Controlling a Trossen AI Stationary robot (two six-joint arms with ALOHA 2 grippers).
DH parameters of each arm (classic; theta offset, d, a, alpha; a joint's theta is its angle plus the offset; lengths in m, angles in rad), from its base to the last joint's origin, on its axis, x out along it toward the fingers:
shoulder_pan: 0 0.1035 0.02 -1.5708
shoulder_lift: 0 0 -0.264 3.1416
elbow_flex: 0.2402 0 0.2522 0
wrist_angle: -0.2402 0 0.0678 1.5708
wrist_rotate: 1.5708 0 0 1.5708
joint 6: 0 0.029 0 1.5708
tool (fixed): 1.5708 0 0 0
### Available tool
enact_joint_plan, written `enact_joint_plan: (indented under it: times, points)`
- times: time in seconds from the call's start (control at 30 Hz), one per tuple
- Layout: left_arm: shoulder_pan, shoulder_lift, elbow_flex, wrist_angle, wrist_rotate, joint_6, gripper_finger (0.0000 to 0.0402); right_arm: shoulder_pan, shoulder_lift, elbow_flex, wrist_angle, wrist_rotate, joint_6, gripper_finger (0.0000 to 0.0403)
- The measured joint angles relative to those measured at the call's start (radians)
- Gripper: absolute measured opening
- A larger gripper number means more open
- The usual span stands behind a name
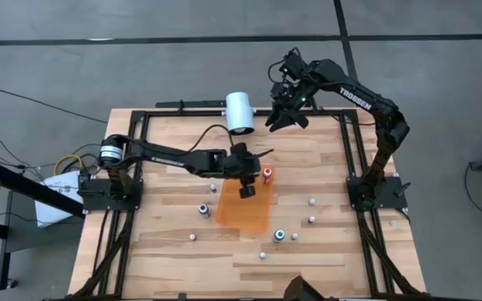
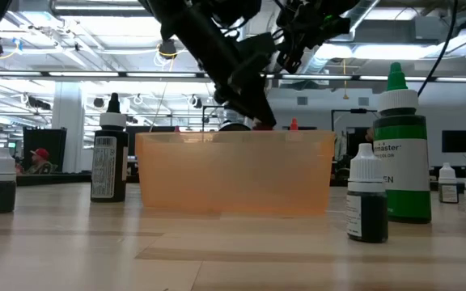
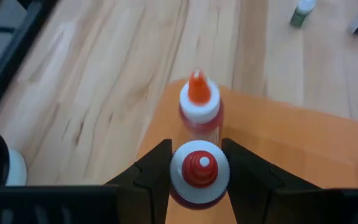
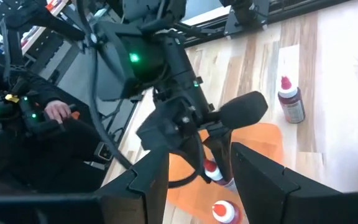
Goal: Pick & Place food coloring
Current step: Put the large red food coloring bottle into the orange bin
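We count two red-topped food coloring bottles at the orange tray [image 1: 245, 205]: one held bottle [image 3: 199, 176] and one standing bottle [image 3: 199, 107] with an orange tip, at the tray's 1 o'clock corner in the high view. About seven more small bottles are scattered on the desk [image 1: 166, 242], from 3 o'clock round to about 10 o'clock of the tray; among them a teal-topped bottle [image 1: 279, 236] sits at the tray's 4 o'clock. A white cylinder [image 1: 240, 112] lies at the desk's 12 o'clock edge.

The left arm reaches from the desk's 9 o'clock side toward the centre. The left gripper [image 1: 246, 186] hangs over the tray, fingers narrowed on the held bottle's cap, one finger touching each side. The standing bottle is just beside the held one, apart from the fingers.

The right arm is raised over the desk's 12 o'clock edge. The right gripper [image 1: 284, 115] holds nothing, and its fingers stand apart.
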Motion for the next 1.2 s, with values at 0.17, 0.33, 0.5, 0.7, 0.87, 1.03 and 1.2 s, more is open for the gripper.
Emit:
enact_joint_plan:
  times: [0.17, 0.33, 0.5, 0.7, 0.87, 1.03, 1.2]
  points:
    - [0.012, -0.001, 0.000, 0.002, 0.001, -0.009, 0.0121, -0.004, 0.000, 0.000, -0.001, -0.001, -0.007, 0.0159]
    - [0.019, 0.018, 0.000, 0.043, 0.029, -0.015, 0.0121, -0.004, 0.000, 0.000, 0.001, -0.003, -0.011, 0.0162]
    - [0.018, 0.047, -0.001, 0.022, 0.034, -0.022, 0.0121, -0.002, 0.000, 0.000, 0.000, -0.003, -0.013, 0.0164]
    - [0.033, 0.045, -0.002, 0.057, 0.027, -0.037, 0.0121, -0.002, 0.000, 0.000, 0.003, -0.004, -0.014, 0.0162]
    - [0.034, 0.060, -0.002, 0.064, 0.035, -0.041, 0.0122, -0.002, 0.001, 0.000, 0.006, -0.005, -0.015, 0.0164]
    - [0.035, 0.063, -0.001, 0.066, 0.044, -0.041, 0.0122, -0.002, 0.001, 0.000, 0.007, -0.006, -0.015, 0.0166]
    - [0.035, 0.064, -0.002, 0.069, 0.043, -0.042, 0.0122, -0.002, 0.001, 0.000, 0.009, -0.008, -0.015, 0.0164]
